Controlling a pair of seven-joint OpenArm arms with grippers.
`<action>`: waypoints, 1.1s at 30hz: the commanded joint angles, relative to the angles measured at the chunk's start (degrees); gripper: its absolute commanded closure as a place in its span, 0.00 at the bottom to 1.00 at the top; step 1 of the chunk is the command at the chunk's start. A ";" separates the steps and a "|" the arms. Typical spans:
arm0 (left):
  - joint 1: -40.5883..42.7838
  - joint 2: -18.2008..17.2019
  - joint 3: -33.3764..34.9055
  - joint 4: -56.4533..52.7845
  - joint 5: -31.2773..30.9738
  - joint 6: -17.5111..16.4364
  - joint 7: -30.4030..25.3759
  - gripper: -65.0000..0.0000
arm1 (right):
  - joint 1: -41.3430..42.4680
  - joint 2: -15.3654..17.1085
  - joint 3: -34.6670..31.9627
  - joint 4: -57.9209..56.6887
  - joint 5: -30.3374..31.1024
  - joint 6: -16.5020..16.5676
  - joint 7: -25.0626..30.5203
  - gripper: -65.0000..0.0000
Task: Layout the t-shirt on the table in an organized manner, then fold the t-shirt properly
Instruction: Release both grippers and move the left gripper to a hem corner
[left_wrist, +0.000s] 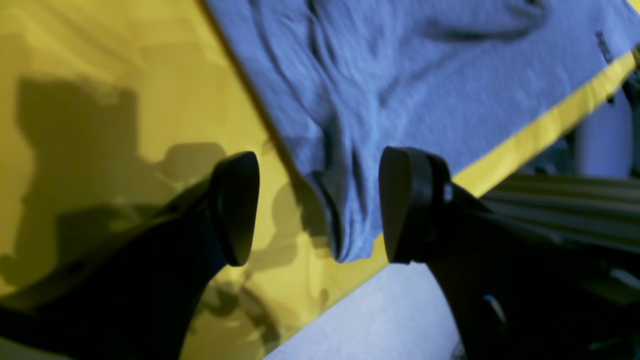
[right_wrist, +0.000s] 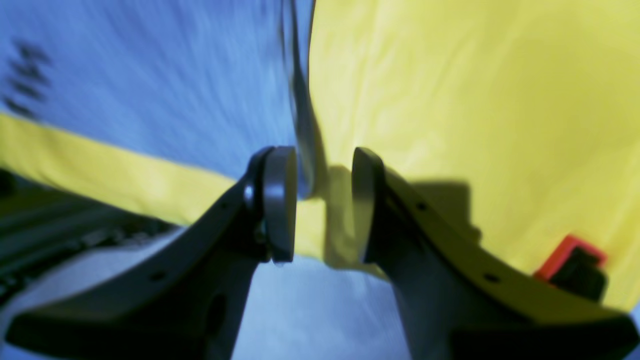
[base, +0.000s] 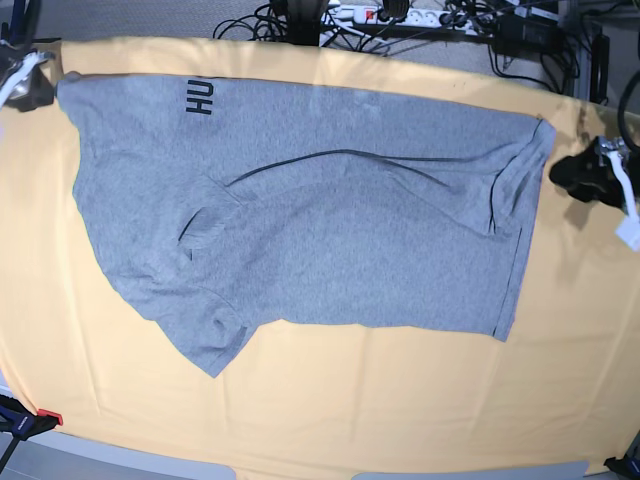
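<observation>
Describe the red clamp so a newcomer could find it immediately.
Start from the table, covered in pale yellow-orange cloth, and follow its near edge in the base view to the left corner. There sits the red clamp, well clear of the t-shirt. It is not the only red thing on the cloth.

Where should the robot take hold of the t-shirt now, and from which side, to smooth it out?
Probably the t-shirt is best gripped at its two far corners, each from the outer side, low along the table. The left gripper and right gripper, both open, already flank those bunched corners, and a long crease crosses the middle.
</observation>
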 joint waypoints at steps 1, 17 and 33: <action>-1.84 -1.70 -2.36 0.63 -1.41 -0.28 -1.01 0.39 | 1.01 1.31 2.40 0.79 2.19 0.12 0.70 0.67; -16.41 14.51 -19.34 -0.37 27.80 2.38 -22.80 0.39 | 8.02 1.29 7.28 0.76 6.97 0.12 3.58 0.67; -33.86 21.49 -4.26 -25.90 49.40 8.79 -43.19 0.39 | 8.00 1.25 7.28 0.76 7.34 0.12 3.87 0.67</action>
